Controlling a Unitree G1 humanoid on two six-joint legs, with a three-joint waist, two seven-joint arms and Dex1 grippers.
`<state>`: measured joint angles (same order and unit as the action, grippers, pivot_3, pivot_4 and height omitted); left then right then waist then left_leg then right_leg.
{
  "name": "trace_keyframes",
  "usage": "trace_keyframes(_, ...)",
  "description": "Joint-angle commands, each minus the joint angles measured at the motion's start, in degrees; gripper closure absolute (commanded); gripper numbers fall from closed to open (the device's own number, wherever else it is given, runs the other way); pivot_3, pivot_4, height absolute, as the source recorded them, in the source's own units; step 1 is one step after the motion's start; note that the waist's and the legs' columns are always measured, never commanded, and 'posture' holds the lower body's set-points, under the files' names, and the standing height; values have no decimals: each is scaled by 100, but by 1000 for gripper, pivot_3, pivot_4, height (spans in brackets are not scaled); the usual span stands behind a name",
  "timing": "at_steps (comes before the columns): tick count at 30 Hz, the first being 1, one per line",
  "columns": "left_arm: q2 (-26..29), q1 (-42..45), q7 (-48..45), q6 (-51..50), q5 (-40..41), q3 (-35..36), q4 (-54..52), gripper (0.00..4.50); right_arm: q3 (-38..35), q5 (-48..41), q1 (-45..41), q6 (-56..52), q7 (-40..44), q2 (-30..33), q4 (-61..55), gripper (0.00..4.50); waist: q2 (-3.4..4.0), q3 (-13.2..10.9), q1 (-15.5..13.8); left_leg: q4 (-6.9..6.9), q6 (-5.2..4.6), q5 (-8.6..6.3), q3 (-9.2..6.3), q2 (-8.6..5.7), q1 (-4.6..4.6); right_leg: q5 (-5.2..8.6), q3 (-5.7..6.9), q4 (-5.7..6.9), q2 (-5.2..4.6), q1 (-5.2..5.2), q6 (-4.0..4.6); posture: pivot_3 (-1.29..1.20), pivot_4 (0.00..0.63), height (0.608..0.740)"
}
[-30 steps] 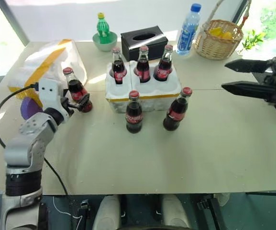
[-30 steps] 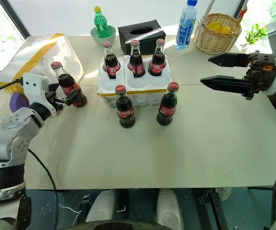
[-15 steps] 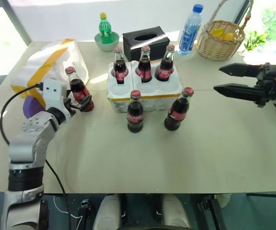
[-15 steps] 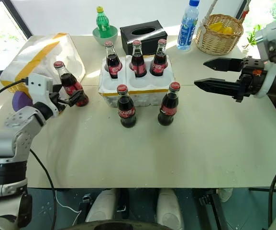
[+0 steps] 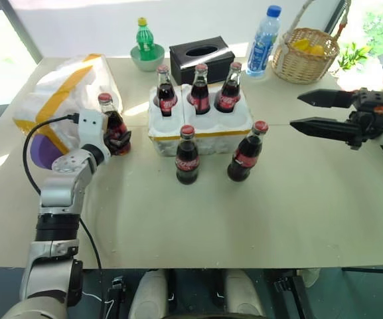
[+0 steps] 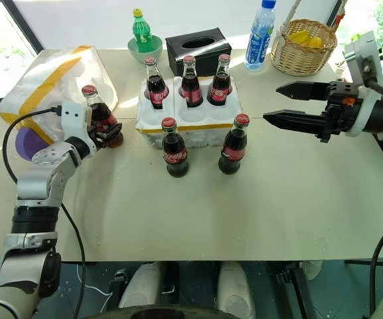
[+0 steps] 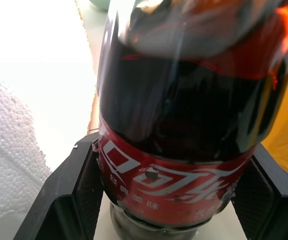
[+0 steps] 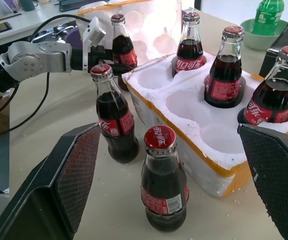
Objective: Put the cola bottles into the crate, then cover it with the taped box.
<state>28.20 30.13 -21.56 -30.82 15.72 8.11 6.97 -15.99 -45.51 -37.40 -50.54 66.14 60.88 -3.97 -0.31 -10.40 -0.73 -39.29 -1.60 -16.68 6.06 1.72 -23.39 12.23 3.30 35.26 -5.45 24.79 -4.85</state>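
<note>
Left claw [image 5: 119, 138] has moved in on the loose bottle [image 5: 113, 123] beside the crate [image 5: 200, 121], and its fingers now sit on either side of the label; a second ago they stood wider, just short of the glass. Whether they press the glass yet I cannot tell, but it reads as the start of a pick-up, so the fourth bottle should soon be on its way to a well. Seen from the head, that bottle stands upright on the table [image 5: 257, 219] to the left of the crate, just in front of the taped box [image 5: 62, 93], which lies well left of the crate and is not yet used. The crate holds three bottles in its far row; its three near wells are empty. Two more bottles stand on the table just in front of the crate. Right claw [image 5: 320, 111] hangs wide open and empty to the right of the crate. From the left wrist, the bottle's label [image 7: 168, 175] sits between the two black fingers [image 7: 74, 195], with white foam close behind. From the right wrist, the crate's near wells [image 8: 191, 107] show bare, and the two front bottles stand just outside its rim.
</note>
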Motion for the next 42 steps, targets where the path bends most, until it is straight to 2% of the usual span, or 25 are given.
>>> trace_keyframes(1,395,44,-774,-166,520,275,-587,1670,-111,50,-176,109,28,147,91,0,-1,-1,6,0,0,0,1,0,-1,0,0,-1,0,1,0,0,150,740)
trace_keyframes(4,765,344,-1559,-575,1124,392,-770,1670,-152,79,-104,131,33,178,112,0,-9,-7,8,0,5,3,2,2,-8,0,0,0,1,9,0,0,150,740)
trace_keyframes(8,1352,1145,-3010,-1005,1778,149,-661,1670,-341,15,232,59,-69,153,-73,0,-46,-29,-16,-1,13,8,-4,2,-16,0,8,1,2,13,1,0,150,740)
trace_keyframes(11,1371,2005,-3763,-1070,1814,-233,-87,1670,-517,-83,493,-4,-177,117,-263,0,-46,-29,-19,-7,36,20,-4,-4,-24,1,10,-3,-1,12,0,0,150,740)
trace_keyframes(14,1002,2890,-4238,-853,1632,-573,812,1670,-648,66,761,155,-464,30,-452,0,-45,-28,-22,-15,32,19,3,-11,-25,-3,11,-5,-3,5,-10,0,150,740)
trace_keyframes(21,-413,4470,-4636,883,648,-1073,3702,1670,-1224,-21,1517,149,-932,-129,-987,0,-48,-31,5,-41,25,15,4,-19,-33,-6,11,-2,11,3,-18,0,150,740)
trace_keyframes(26,-1033,4884,-4639,2232,-187,-1353,5275,1670,-1751,-295,2106,-97,-1333,-277,-1549,0,-48,-31,4,-65,19,12,2,-5,-97,-6,9,3,30,59,-17,0,150,740)
trace_keyframes(32,-1291,4824,-4598,3011,-907,-1529,6007,1670,-2072,-504,2470,-250,-1754,-409,-1892,0,-49,-32,-6,-76,-14,-7,-7,0,-105,-8,8,5,31,60,-18,0,150,740)
trace_keyframes(34,-1305,4756,-4539,3162,-1095,-1559,6109,590,-2019,-504,2467,-214,-1835,-410,-1870,0,-48,-31,-2,-79,-28,-15,-14,1,-103,-9,6,5,30,59,-19,0,150,740)
trace_keyframes(35,-1312,4733,-4545,3183,-1135,-1543,6138,189,-1976,-501,2449,-190,-1859,-405,-1847,0,-48,-31,-3,-79,-30,-17,-14,1,-102,-9,4,5,30,59,-19,0,150,740)
trace_keyframes(36,-1315,4712,-4571,3202,-1162,-1516,6152,47,-1926,-499,2419,-171,-1881,-399,-1822,0,-48,-31,-3,-79,-31,-17,-14,0,-102,-9,4,6,30,59,-19,0,150,740)
trace_keyframes(42,-1120,4625,-4755,3121,-1038,-1237,5902,47,-1383,-329,1992,54,-1826,-318,-1499,0,-47,-31,1,-81,-31,-17,-15,1,-101,-9,3,9,30,59,-19,0,150,740)
